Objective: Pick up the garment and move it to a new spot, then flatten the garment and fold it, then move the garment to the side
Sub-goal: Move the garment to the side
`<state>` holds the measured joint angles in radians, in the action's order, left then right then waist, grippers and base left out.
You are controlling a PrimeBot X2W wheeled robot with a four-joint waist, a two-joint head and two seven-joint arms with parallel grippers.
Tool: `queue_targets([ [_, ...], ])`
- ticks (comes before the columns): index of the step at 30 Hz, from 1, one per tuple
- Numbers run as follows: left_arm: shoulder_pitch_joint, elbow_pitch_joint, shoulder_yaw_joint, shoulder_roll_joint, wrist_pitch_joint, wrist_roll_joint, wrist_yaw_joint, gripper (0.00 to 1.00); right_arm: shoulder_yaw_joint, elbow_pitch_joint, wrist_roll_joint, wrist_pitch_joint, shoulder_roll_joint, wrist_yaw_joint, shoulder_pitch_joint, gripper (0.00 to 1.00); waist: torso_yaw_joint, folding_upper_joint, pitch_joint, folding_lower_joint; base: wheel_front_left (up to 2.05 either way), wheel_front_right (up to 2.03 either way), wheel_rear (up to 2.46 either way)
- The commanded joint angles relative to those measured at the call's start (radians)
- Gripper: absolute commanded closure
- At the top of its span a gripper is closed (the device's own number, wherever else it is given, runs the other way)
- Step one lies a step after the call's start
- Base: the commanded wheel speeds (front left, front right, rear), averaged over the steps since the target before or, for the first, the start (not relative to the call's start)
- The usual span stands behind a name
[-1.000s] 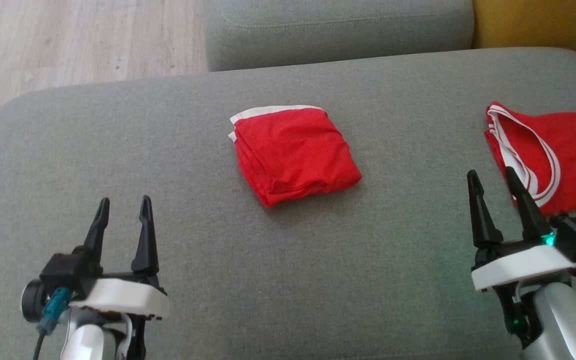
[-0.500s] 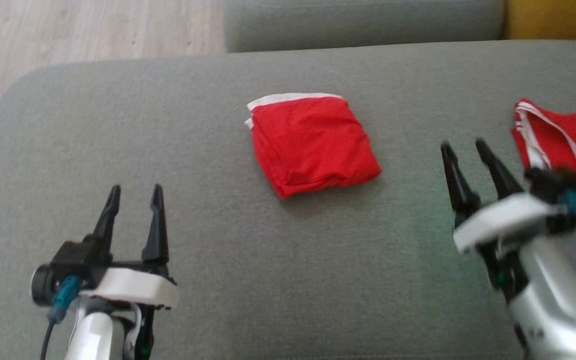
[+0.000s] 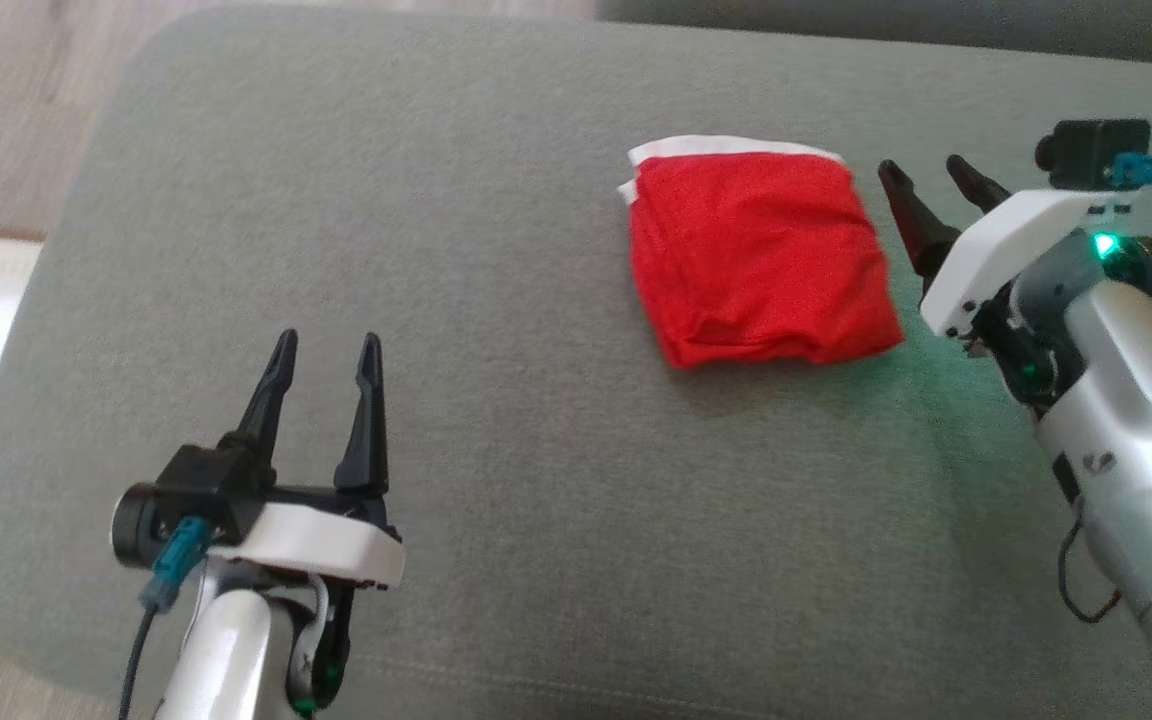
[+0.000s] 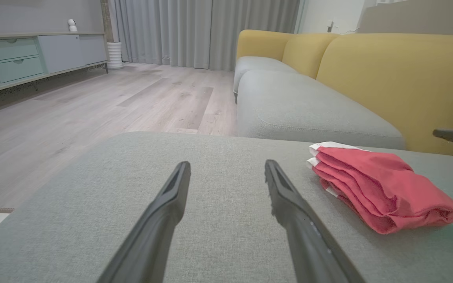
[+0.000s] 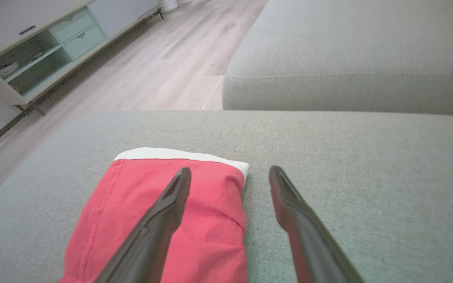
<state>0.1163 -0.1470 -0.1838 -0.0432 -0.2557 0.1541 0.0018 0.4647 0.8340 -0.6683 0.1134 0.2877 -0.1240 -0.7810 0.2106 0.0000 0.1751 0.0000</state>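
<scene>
Now the head camera has swung: the grey cushion (image 3: 496,420) fills the frame differently, and the folded red garment (image 3: 761,260) lies upper right rather than centre. The right gripper (image 3: 921,165), fingers apart, has come in just beside its right edge, probably to shift it aside. The left gripper (image 3: 328,338) hangs lower left, also spread.

the head view has swung, so the whole scene sits shifted toward 3 o'clock in it; this is camera motion. the right gripper (image 3: 921,170) has advanced from 4 o'clock of the folded garment (image 3: 756,250), well apart, to just beside its 3 o'clock edge, fingers now angled toward 11 o'clock.
</scene>
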Motion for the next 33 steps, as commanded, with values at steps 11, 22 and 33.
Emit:
queue_targets([
  [11,0.073,0.045,-0.019,-0.007,-0.006,0.020,0.034,0.00,0.062,0.210,-0.202,0.289,-0.008,-0.007,-0.113,0.00,0.102,0.0000,0.090,0.0000,0.00,0.00,0.00],
  [22,0.079,0.040,-0.029,-0.007,-0.006,0.027,0.047,0.00,0.097,0.228,-0.271,0.287,-0.011,-0.007,-0.101,1.00,0.095,0.0000,0.085,0.0000,0.00,0.00,0.00],
  [33,0.067,0.021,0.006,-0.009,-0.006,-0.011,-0.001,0.00,0.153,0.194,-0.307,0.127,-0.036,-0.007,-0.073,1.00,-0.086,0.0000,-0.033,0.0000,0.00,0.00,0.00],
])
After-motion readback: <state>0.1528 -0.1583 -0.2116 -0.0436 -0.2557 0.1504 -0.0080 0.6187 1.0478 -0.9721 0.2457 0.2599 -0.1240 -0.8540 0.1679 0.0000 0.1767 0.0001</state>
